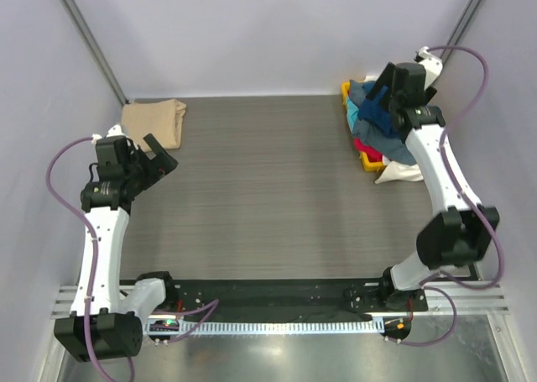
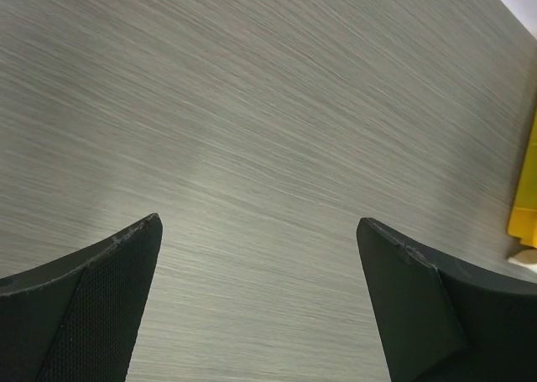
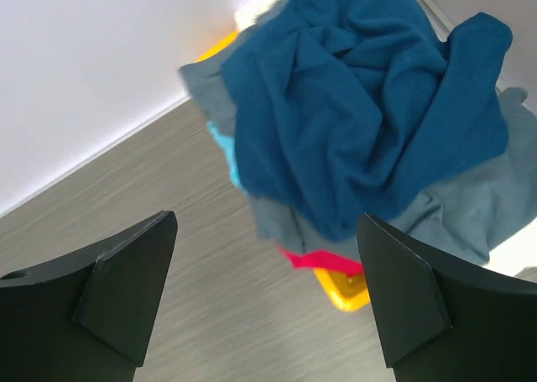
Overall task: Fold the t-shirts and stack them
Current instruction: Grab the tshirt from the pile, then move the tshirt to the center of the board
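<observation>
Hovering wide open and empty, my right hand (image 3: 267, 227) looks down on the pile (image 3: 336, 164) of tees just ahead of my fingertips. The blue tee (image 3: 361, 88) lies crumpled on top, with a slate-blue tee (image 3: 457, 214) and a red tee (image 3: 323, 260) poking out beneath it. My left hand (image 2: 260, 227) is also spread wide and holds nothing, over bare table (image 2: 252, 105); the tan tee (image 1: 153, 122) lies folded just beyond it.

The trouble I expect is in the tangle. The folds overlap so much that closing here could pinch two tees at once and drag the whole pile out with them. A shallow bite on one loose ridge may slip as I lift. I cannot tell collar from hem, so whatever I raise will likely hang bunched, and my left hand is well apart from it.
</observation>
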### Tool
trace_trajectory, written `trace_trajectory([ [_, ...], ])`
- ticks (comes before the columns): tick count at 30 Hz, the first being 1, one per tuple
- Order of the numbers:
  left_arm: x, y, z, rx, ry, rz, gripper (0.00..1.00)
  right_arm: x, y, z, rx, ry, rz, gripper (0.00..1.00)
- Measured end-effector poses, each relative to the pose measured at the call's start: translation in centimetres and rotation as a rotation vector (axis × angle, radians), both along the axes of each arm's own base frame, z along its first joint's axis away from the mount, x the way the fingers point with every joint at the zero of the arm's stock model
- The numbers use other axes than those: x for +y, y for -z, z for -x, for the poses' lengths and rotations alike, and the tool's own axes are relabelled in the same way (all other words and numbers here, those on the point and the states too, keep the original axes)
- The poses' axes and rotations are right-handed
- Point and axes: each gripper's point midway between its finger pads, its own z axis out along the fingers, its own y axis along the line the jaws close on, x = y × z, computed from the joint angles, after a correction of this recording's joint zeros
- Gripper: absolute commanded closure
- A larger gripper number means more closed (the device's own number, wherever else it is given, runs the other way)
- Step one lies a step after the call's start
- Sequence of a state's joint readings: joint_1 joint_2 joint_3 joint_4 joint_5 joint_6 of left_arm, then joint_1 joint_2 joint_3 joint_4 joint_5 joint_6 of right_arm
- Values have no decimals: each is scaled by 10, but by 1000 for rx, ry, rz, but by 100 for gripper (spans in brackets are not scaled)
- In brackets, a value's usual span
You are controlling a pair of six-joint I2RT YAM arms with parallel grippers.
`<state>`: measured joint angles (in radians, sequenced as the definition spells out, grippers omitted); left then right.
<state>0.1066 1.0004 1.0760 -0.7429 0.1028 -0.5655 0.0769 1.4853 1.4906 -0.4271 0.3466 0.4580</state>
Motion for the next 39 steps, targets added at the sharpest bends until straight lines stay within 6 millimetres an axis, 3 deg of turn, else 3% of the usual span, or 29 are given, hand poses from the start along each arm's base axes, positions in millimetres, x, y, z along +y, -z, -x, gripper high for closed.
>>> trace_trajectory([
  [2,3,0,3,4,-11,-18,0,-10,13,-21,50,36,13,7],
  [4,5,4,4,20,-18,-25,0,-21,42,-37,134,73,30,8],
  [8,5,7,6,35,-18,-24,0,-37,103,-34,317,119,71,11],
  [9,5,8,6,37,-18,-24,0,-39,111,-32,348,125,79,14],
  [10,5,8,6,38,-17,-24,0,-42,118,-30,374,130,87,24],
  [13,5,8,7,38,-16,-26,0,-46,122,-27,397,138,106,51],
  [14,5,8,7,38,-14,-28,0,-47,120,-27,396,138,112,76],
  [17,5,8,7,38,-13,-29,0,-47,114,-30,382,136,117,99],
  [22,5,8,7,37,-13,-30,0,-27,90,-34,361,70,147,99],
  [24,6,7,7,36,-14,-32,0,16,57,-41,317,-62,183,99],
  [27,8,6,8,29,-25,-43,0,142,-36,-35,116,-371,259,99],
  [29,11,3,9,19,-36,-52,0,239,-104,2,-80,-588,249,99],
  [30,12,2,10,15,-42,-56,0,274,-130,28,-156,-679,231,99],
  [31,14,0,11,9,-51,-64,0,291,-150,52,-214,-732,213,99],
  [32,16,-2,12,2,-60,-71,0,291,-163,66,-244,-746,202,99],
  [33,17,-3,13,-3,-68,-77,0,274,-170,74,-259,-725,189,95],
  [34,19,-5,14,-8,-76,-83,0,242,-171,72,-251,-663,180,88],
  [35,21,-6,15,-13,-85,-88,0,201,-164,63,-231,-574,168,35],
  [36,22,-7,15,-16,-91,-93,0,163,-145,49,-191,-477,160,12],
  [38,25,-8,16,-20,-104,-103,0,89,-88,28,-73,-279,160,3],
  [39,26,-8,17,-19,-109,-106,0,63,-58,24,-4,-205,161,2],
])
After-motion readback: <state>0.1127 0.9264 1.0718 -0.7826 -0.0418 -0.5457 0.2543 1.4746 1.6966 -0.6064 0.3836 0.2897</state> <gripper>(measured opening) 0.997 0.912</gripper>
